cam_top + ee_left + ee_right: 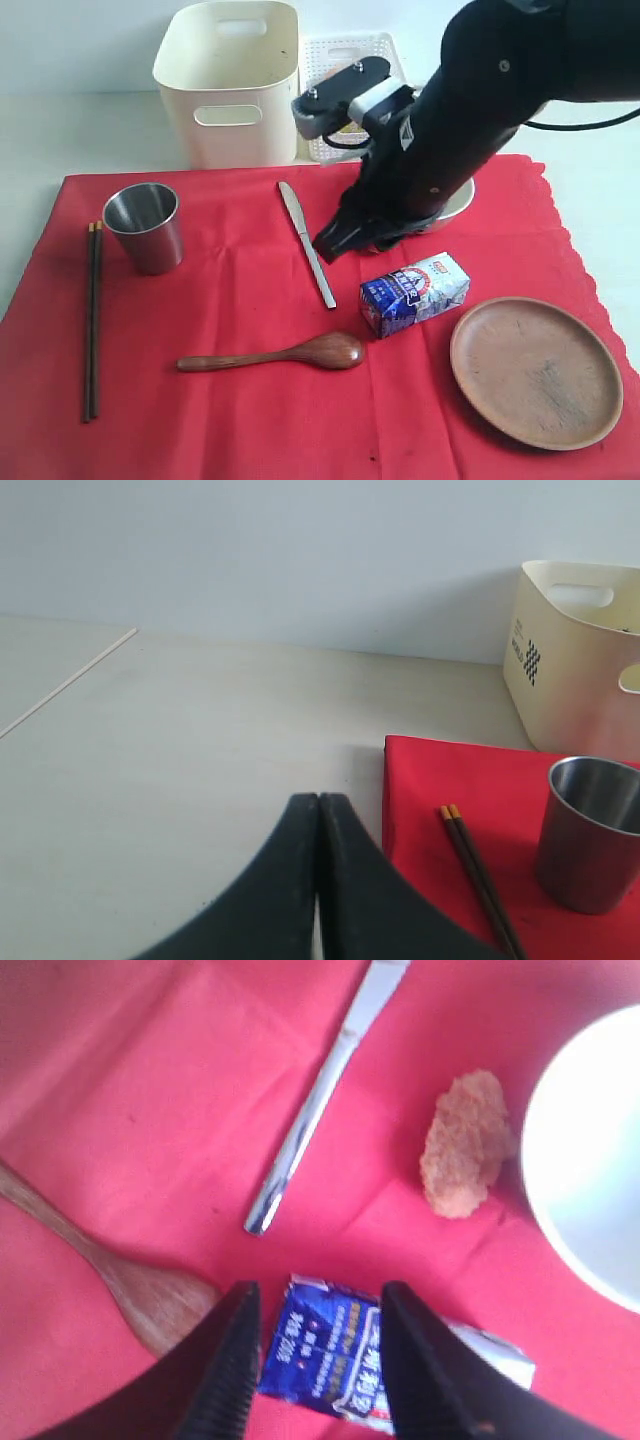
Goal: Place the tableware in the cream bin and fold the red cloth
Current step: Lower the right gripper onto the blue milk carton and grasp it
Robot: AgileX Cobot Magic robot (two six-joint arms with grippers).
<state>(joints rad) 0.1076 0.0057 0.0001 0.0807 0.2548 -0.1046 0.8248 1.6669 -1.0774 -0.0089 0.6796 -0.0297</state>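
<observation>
On the red cloth [230,300] lie dark chopsticks [92,320], a steel cup [145,225], a silver knife [307,245], a wooden spoon [280,355] and a round wooden plate [535,370]. My right arm hides most of the pale bowl [458,205]. The cream bin [230,90] stands behind the cloth. My right gripper [335,245] [320,1305] hangs open over the cloth, with nothing between its fingers [235,1360]. Beneath it I see the knife [310,1125], spoon [110,1270] and bowl [590,1160]. My left gripper [318,802] is shut and empty over bare table, near the chopsticks [480,880] and cup [590,830].
A blue milk carton [413,293] [350,1355] lies on the cloth directly below the open right jaws. A brown breaded food piece [465,1145] sits beside the bowl. A white lattice basket [350,55] stands to the right of the bin [575,655].
</observation>
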